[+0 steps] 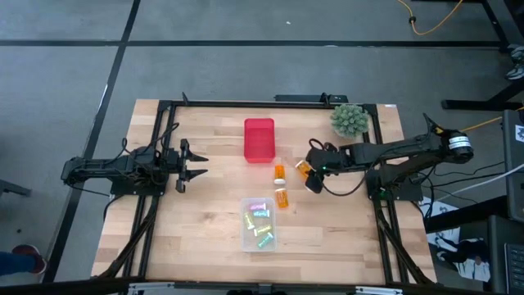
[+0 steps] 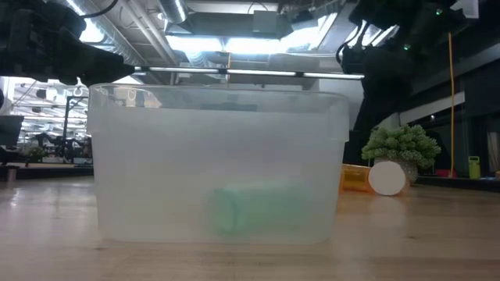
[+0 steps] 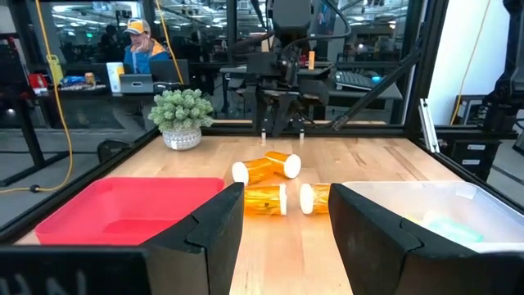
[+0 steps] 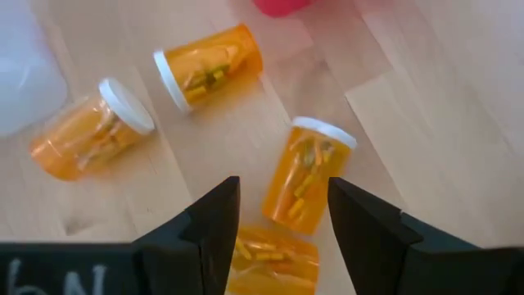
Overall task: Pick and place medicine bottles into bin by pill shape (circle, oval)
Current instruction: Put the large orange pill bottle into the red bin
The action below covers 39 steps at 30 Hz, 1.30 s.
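Four orange medicine bottles (image 4: 209,67) with white caps are lying on the wooden counter (image 1: 205,221), all just beside the red bin (image 1: 259,139). A clear bin (image 1: 246,238) is sitting near the red bin, holding about four small pastel bottles (image 1: 259,221). The right gripper (image 4: 278,238) is hovering over the orange cluster, its jaws standing partly open around nothing. The left gripper (image 1: 196,162) is waiting well apart from the red bin, jaws partly open and empty.
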Each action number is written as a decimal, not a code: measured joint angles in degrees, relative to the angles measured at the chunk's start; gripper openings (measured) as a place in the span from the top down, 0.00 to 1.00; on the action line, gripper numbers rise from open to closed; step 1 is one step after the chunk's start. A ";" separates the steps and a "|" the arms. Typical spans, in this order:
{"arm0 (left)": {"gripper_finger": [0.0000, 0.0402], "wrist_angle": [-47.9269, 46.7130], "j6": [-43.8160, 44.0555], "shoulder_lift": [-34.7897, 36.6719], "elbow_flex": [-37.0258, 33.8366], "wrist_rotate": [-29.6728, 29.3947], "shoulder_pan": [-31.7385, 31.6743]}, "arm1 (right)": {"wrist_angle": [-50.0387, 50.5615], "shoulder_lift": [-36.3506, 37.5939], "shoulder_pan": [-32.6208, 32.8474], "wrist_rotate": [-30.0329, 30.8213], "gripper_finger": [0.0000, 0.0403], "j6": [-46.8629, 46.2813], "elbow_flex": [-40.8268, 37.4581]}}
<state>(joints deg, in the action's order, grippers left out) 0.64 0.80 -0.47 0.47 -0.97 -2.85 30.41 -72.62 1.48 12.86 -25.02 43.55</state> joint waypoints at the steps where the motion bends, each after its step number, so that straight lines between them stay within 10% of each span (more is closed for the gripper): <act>1: 0.57 -0.01 -0.03 0.00 0.00 0.00 0.00 | -0.42 0.02 0.00 0.00 0.53 -0.06 0.00; 17: 0.57 -0.02 -0.03 -0.02 0.02 0.00 0.00 | -2.60 -4.31 -0.52 7.04 0.33 -15.10 0.02; 39: 0.57 -0.02 -0.03 0.00 0.01 0.00 0.00 | -6.38 -18.19 -6.03 -3.48 0.32 -16.67 0.02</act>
<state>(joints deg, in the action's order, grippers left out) 0.62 0.78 -0.47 0.48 -0.97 -2.85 24.03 -90.81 -4.55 9.39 -41.69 43.57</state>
